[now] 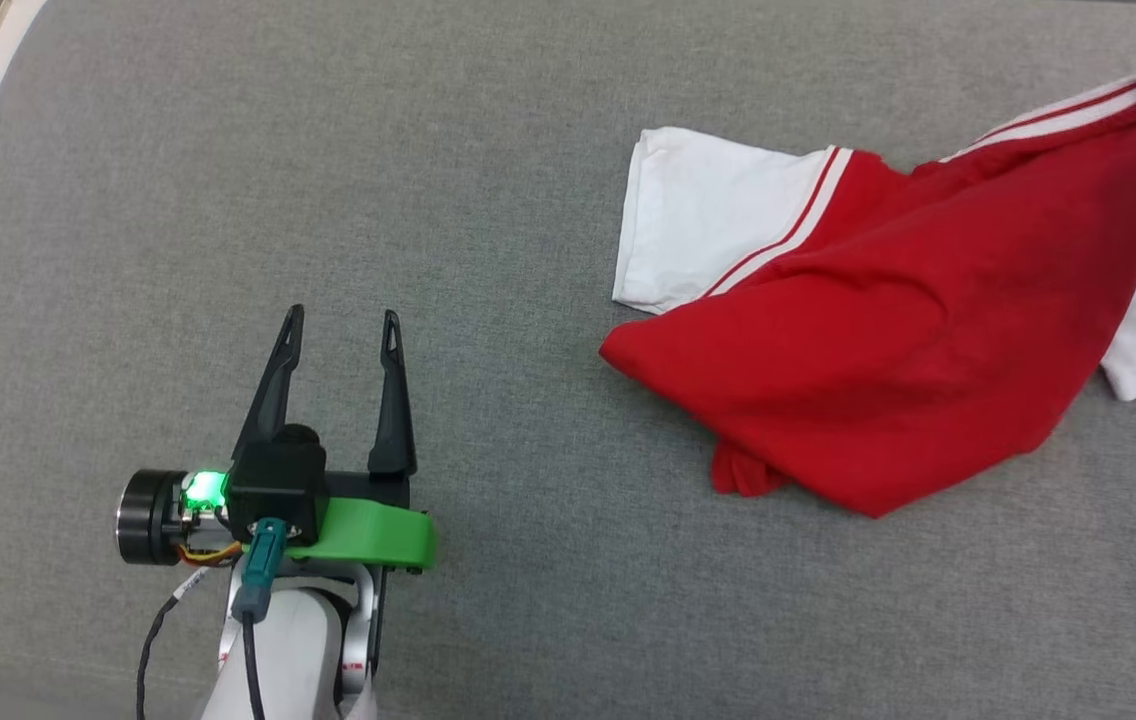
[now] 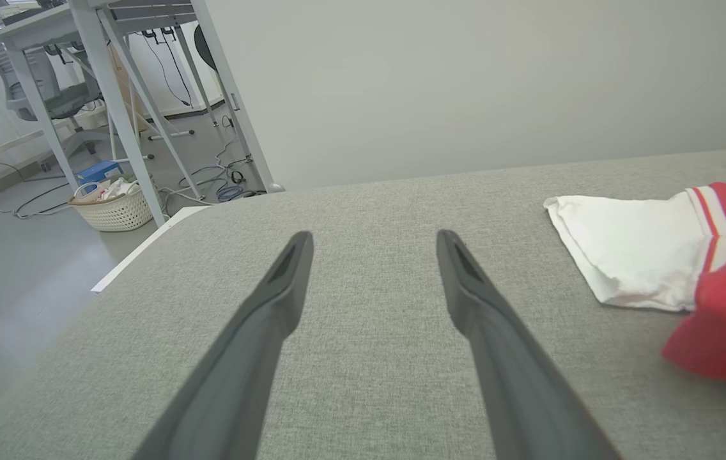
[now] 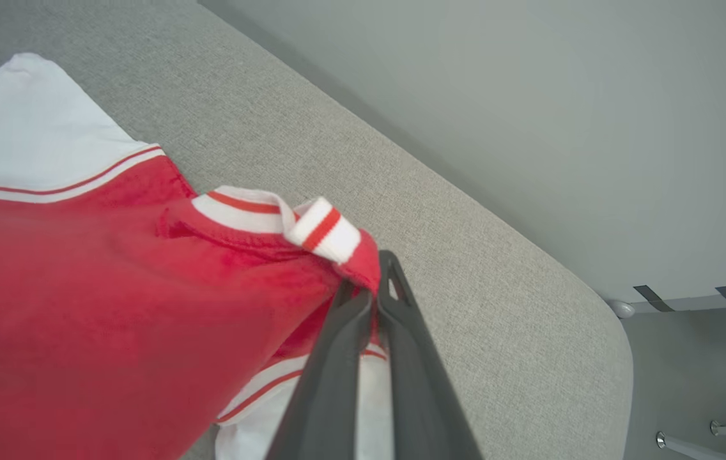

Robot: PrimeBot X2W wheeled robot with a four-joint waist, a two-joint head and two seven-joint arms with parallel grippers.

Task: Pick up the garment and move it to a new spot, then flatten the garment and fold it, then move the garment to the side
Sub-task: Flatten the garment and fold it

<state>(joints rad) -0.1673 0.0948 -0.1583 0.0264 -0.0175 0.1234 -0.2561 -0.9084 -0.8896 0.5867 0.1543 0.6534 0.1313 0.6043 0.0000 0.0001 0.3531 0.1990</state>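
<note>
The garment (image 1: 908, 330), a red shirt with white sleeves and striped trim, lies crumpled on the right of the grey table (image 1: 528, 150), its upper right part drawn up toward the frame edge. In the right wrist view my right gripper (image 3: 372, 291) is shut on the garment (image 3: 114, 306), pinching red cloth beside the striped neck trim. My left gripper (image 1: 343, 330) stands open over bare table at the lower left, well left of the shirt. The left wrist view shows the same open gripper (image 2: 372, 246), with one white sleeve of the garment (image 2: 631, 262) at its right.
The grey padded table's far edge (image 2: 465, 176) runs along a pale wall. Beyond the left corner are metal frame legs (image 2: 120, 108), cables and a white basket (image 2: 114, 207) on the floor. The table's rounded right corner (image 3: 612, 345) lies close to my right gripper.
</note>
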